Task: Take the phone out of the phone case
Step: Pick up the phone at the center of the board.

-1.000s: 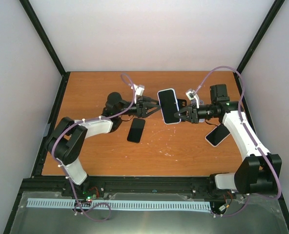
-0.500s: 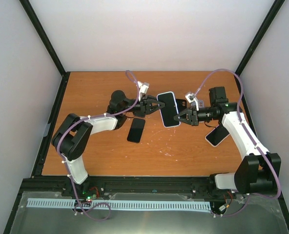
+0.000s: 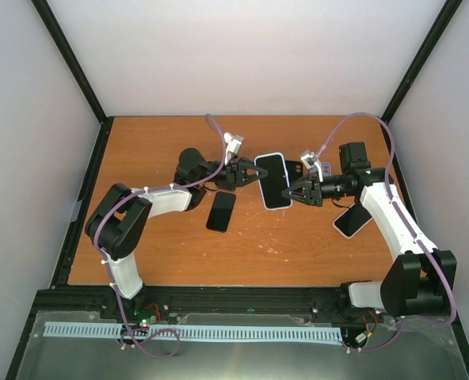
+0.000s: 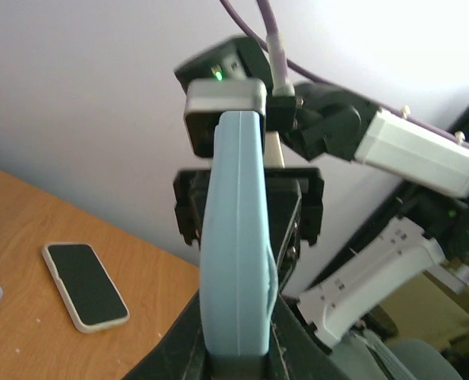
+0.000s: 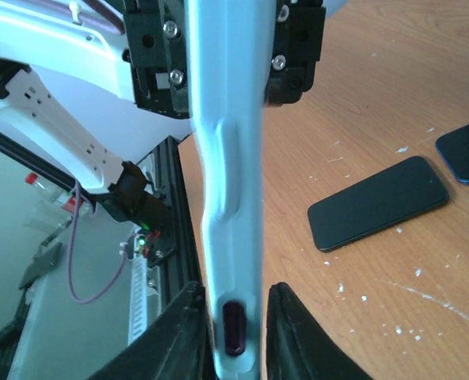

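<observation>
The phone in its pale blue phone case (image 3: 273,180) hangs above the table between both arms, dark screen up in the top view. My left gripper (image 3: 250,174) is shut on its far-left end; in the left wrist view the case (image 4: 234,237) stands edge-on, pinched between the jaws of the gripper (image 4: 236,348). My right gripper (image 3: 291,192) straddles the opposite end. In the right wrist view the case (image 5: 226,158) sits between that gripper's (image 5: 234,332) fingers, one finger against it and a thin gap showing at the other.
A bare black phone (image 3: 221,211) lies on the wooden table under the left arm. A phone in a white case (image 3: 353,219) lies beneath the right forearm. A dark blue flat object (image 3: 295,168) lies behind the held phone. Black rails edge the table.
My left gripper has moved in from the left and shut on the case's end. The right gripper's jaws have loosened slightly. The phone has tilted and shifted a little.
</observation>
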